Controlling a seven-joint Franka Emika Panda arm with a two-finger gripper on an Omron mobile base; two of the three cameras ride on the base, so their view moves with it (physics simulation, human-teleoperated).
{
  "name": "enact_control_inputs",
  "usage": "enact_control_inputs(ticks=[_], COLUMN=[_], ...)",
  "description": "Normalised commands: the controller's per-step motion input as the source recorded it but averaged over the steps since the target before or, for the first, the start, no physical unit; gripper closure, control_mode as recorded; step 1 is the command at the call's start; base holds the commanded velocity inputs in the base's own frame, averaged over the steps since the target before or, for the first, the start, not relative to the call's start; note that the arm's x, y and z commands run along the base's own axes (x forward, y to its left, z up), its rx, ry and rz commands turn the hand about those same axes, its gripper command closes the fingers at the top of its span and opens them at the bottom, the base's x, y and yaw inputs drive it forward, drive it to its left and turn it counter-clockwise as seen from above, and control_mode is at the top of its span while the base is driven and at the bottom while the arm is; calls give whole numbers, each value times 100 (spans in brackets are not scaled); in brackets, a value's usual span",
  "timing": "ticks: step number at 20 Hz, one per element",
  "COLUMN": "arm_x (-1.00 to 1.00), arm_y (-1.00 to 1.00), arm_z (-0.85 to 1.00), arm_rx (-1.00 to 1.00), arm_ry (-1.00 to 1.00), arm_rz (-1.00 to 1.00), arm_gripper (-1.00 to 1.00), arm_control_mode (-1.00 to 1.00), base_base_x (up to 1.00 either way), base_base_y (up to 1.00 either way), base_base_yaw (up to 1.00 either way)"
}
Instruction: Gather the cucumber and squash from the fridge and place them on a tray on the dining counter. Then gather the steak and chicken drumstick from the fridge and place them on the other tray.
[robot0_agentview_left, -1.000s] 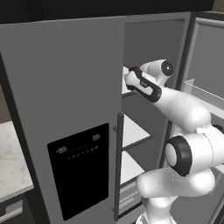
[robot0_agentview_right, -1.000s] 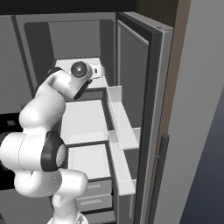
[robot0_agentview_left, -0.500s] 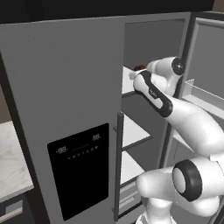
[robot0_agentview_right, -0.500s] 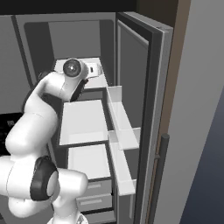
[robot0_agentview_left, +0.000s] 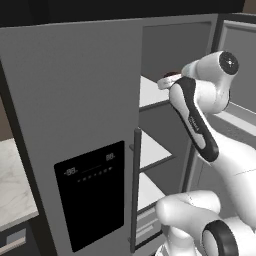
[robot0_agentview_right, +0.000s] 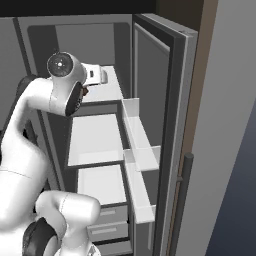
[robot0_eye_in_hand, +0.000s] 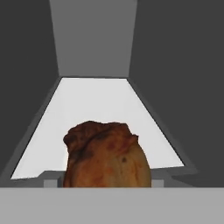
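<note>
From my remote station, the hand camera puts the lumpy, dark brown chicken drumstick (robot0_eye_in_hand: 107, 156) closest of all, low and centred in its picture, held in the gripper above a white fridge shelf (robot0_eye_in_hand: 94, 105) whose bare surface runs on behind it to the grey back wall. The fingertips show on either side of the meat, and the two-finger gripper (robot0_agentview_right: 86, 90) is clamped on the drumstick.

From the left base camera, the white arm with dark joints (robot0_agentview_left: 200, 120) rises at lower right and reaches up into the open right-hand compartment of the tall grey side-by-side fridge (robot0_agentview_left: 75, 100). Its closed left door fills the foreground, with a black dispenser panel (robot0_agentview_left: 91, 192) and a dark vertical handle (robot0_agentview_left: 135, 190). A small reddish-brown piece shows at the shelf edge just past the wrist; too little of it is in view for me to name it.

From the right base camera, the hand sits over the upper shelf, while the lower white shelves (robot0_agentview_right: 96, 140) lie beneath it. The fridge's right door (robot0_agentview_right: 160, 100) is swung wide, its white door bins (robot0_agentview_right: 142, 155) facing the interior
</note>
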Motion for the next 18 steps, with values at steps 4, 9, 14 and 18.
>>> enact_control_inputs(ticks=[4,9,14,18], arm_x=[-100,-100,-100,-74], arm_y=[0,1,0,2], arm_z=[0,0,6,11], arm_rx=[1,1,2,1], arm_ry=[-17,-7,-7,0], arm_rz=[0,0,0,0], arm_gripper=[100,100,100,100], arm_control_mode=[-100,-100,-100,100], base_base_x=[0,0,0,-25], base_base_y=[0,0,0,5], base_base_yaw=[0,0,0,0])
